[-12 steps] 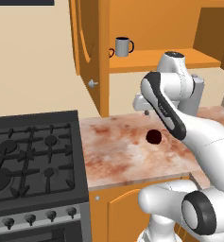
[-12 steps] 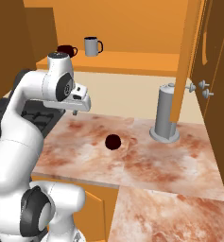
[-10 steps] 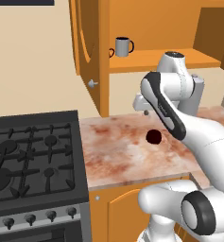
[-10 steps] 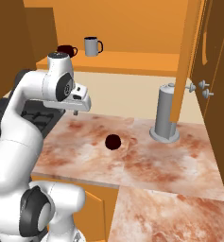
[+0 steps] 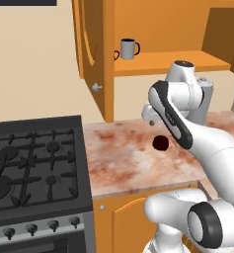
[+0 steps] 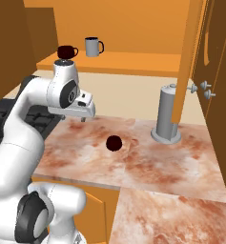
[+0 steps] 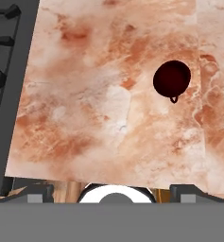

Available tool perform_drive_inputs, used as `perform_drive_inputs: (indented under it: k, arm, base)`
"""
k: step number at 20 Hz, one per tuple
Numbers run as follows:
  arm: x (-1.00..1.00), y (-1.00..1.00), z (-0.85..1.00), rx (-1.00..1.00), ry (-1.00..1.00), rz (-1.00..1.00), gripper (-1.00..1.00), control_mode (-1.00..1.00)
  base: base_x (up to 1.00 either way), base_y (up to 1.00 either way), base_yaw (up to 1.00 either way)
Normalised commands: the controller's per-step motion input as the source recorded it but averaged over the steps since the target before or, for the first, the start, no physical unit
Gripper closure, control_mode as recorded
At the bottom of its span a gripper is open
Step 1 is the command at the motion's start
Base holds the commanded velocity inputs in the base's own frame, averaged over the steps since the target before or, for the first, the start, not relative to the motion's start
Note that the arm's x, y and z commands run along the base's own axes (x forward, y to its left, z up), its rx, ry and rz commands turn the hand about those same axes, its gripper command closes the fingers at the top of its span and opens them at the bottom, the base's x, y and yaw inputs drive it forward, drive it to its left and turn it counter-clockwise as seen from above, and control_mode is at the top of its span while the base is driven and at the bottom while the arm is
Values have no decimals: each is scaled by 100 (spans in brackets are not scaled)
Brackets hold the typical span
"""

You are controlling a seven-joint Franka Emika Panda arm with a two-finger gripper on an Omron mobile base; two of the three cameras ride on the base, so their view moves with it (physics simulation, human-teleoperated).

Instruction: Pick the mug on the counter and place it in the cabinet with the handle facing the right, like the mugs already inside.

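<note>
Marble-look counter [image 6: 148, 167] spreads pinkish-brown over orange base units, and everything else can be placed from it: the black gas stove [image 5: 34, 168] butts against its left end, the open orange cabinet [image 6: 128, 64] hangs above its back edge with a grey mug [image 6: 93, 46] and a dark mug [image 6: 66, 51] on the shelf, both handles to the right, and a grey lidded canister [image 6: 167, 114] stands at its rear right. Compared with half a second earlier, only the arm has visibly shifted; the gripper is slightly further forward and lower, so the approach seems barely begun. The gripper [image 6: 86, 116] hangs above the counter's left part, jaws spread wide and empty. The small maroon mug [image 7: 172, 79] sits near the counter's middle, untouched, well apart from the gripper.
</note>
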Motion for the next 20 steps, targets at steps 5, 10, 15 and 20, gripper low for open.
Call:
perform_drive_inputs:
  k: [5, 10, 15, 20]
  arm:
    - [0, -30, -32, -2, 0, -3, -100, -100]
    - [11, -23, -48, -6, -3, -1, -100, -100]
    - [7, -22, -38, -3, -1, 0, -100, -100]
    - [10, -28, -33, 0, 1, 1, -100, -100]
  base:
    - [0, 0, 0]
    - [0, 0, 0]
    - [0, 0, 0]
    - [0, 0, 0]
